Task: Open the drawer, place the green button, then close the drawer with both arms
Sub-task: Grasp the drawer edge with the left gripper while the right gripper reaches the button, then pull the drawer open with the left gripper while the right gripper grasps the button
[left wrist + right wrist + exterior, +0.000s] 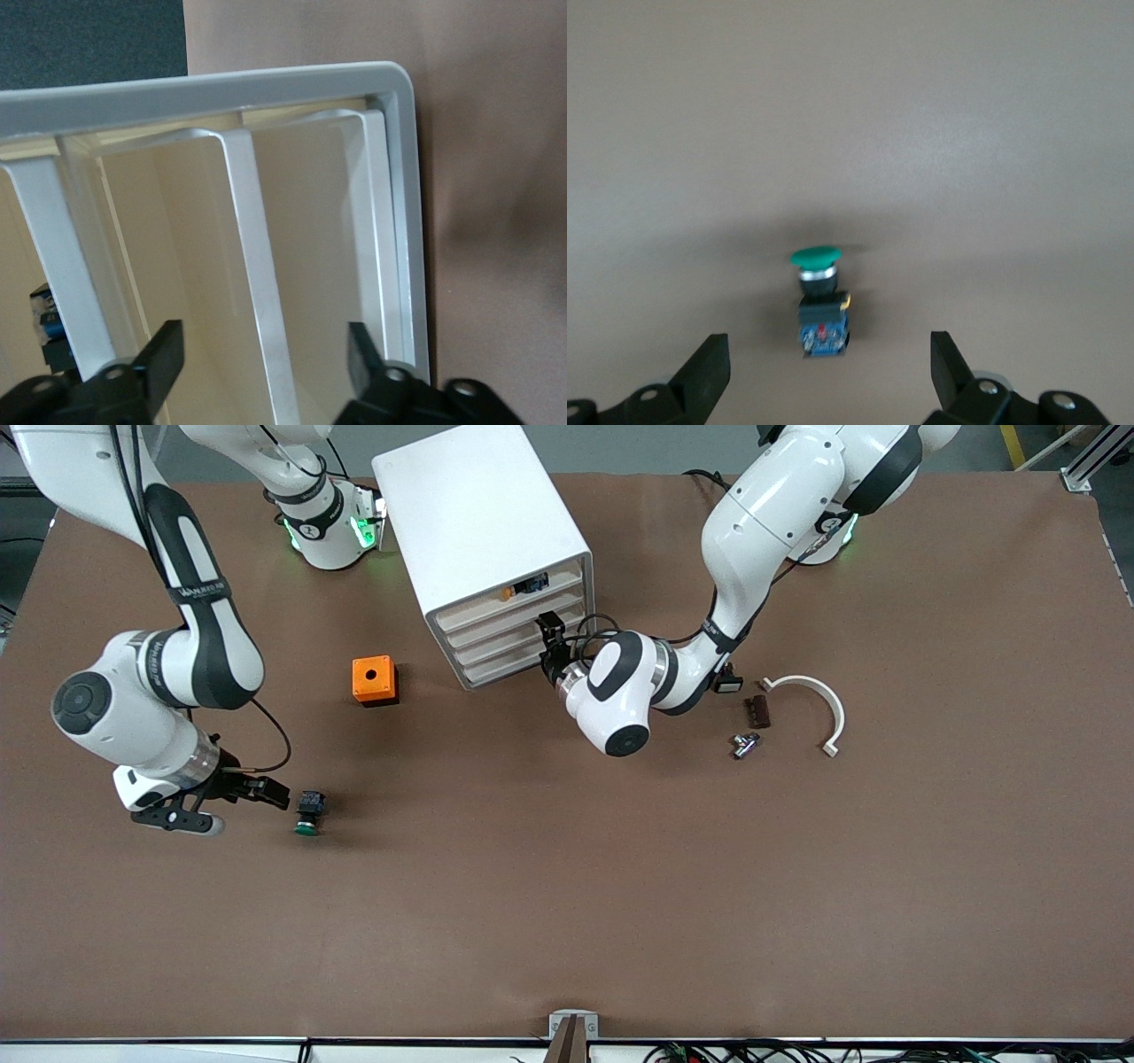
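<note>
Left tool point(551, 642): positioned at the front of the white cabinet point(483, 531), level with the lower drawers. In the left wrist view its two black fingers point(164, 354) stand apart, one on each side of a white drawer front point(257, 266); no contact with the plastic can be confirmed. Which drawer of the stack this is cannot be told. The drawers appear pushed in.

Right tool point(232, 795): well above the bench point(620, 886), toward the right arm's end. Its fingers point(709, 367) are spread wide and hold nothing.

Green button point(309, 812): lying on its side on the bench below the right tool's fingertips, apart from them. In the right wrist view the green button point(819, 301) sits between the lines of the two fingers, with the green cap turned away from the tool and the blue-and-black body toward it.

Other items: an orange box point(374, 680) stands on the bench between the right tool and the cabinet. Beside the left arm's forearm lie a white curved clip point(819, 700), a small brown block point(757, 711) and a small metal fitting point(744, 745).
</note>
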Action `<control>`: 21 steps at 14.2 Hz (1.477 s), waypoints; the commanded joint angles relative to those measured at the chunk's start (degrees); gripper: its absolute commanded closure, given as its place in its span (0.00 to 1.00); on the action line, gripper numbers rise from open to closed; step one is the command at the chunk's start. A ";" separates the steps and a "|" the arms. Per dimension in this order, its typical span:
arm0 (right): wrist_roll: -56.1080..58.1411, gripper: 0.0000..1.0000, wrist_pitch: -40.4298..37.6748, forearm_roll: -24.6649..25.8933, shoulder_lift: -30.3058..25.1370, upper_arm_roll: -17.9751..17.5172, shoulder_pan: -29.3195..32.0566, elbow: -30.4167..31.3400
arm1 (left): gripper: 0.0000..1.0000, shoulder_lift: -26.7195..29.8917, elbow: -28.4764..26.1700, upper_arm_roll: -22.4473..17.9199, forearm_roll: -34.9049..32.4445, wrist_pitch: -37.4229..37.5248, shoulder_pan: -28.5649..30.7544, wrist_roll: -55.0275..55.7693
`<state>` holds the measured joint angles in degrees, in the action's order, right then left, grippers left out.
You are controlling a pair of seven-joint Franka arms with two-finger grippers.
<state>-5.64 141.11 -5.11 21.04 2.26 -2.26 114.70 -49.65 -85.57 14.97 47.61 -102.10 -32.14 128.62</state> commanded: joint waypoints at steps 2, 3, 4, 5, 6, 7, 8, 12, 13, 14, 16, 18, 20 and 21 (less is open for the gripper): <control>-0.86 0.00 4.70 1.24 3.56 0.20 -0.55 1.14 | 0.26 -0.79 0.49 -0.21 1.26 0.49 -1.17 1.10; -0.86 0.00 5.83 1.16 4.53 0.20 -0.64 1.14 | 0.28 -1.23 0.58 -0.21 1.26 0.49 -1.09 1.28; -0.86 0.00 7.15 1.16 5.84 0.20 -0.81 1.14 | 0.28 -1.23 0.58 -0.21 1.26 0.49 -1.26 1.28; -0.86 0.00 8.03 1.16 6.72 0.20 -1.08 1.23 | 0.28 -1.23 0.58 -0.21 1.26 0.49 -1.52 1.28; -1.12 0.00 8.39 1.16 7.08 0.20 -1.25 1.32 | 0.35 -1.32 0.58 -0.21 1.26 0.49 -1.52 1.28; -2.43 0.00 8.39 1.16 7.17 0.20 -1.69 1.58 | 0.39 -1.76 0.58 -0.21 1.34 0.49 -1.52 1.28; -3.92 0.00 8.39 1.16 7.08 0.20 -2.13 2.19 | 0.56 -1.85 0.58 -0.21 1.17 0.49 -1.61 1.28; -4.91 0.00 12.95 1.16 7.43 0.20 -3.28 5.36 | 1.00 -1.85 0.58 -0.38 0.38 0.49 -1.44 0.49; -4.91 0.00 13.05 1.16 7.52 0.20 -3.28 5.54 | 1.00 -1.85 0.58 -0.65 0.20 0.49 -1.44 0.40; -4.91 0.00 13.05 1.16 7.52 0.20 -3.28 5.63 | 1.00 -1.68 0.58 -0.82 0.03 0.58 -1.26 0.31; -4.91 0.00 13.05 1.16 7.52 0.29 -3.28 5.63 | 1.00 -0.97 0.66 -1.35 -1.20 0.93 0.31 -0.30; -4.91 0.00 13.05 1.24 7.70 0.29 -3.28 5.63 | 1.00 -0.80 1.19 -1.53 -3.31 0.93 2.69 -1.18; -4.91 0.00 13.05 1.25 7.96 0.29 -3.28 5.63 | 1.00 -1.23 2.33 -1.61 -4.45 0.93 4.01 -1.44; -4.73 0.10 12.97 1.25 8.05 0.29 -3.28 5.63 | 1.00 -1.23 2.68 -1.79 -4.81 0.93 4.62 -2.84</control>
<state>-9.31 153.33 -4.65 29.08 2.32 -5.29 119.63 -50.95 -83.79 14.30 45.52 -100.31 -28.18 129.06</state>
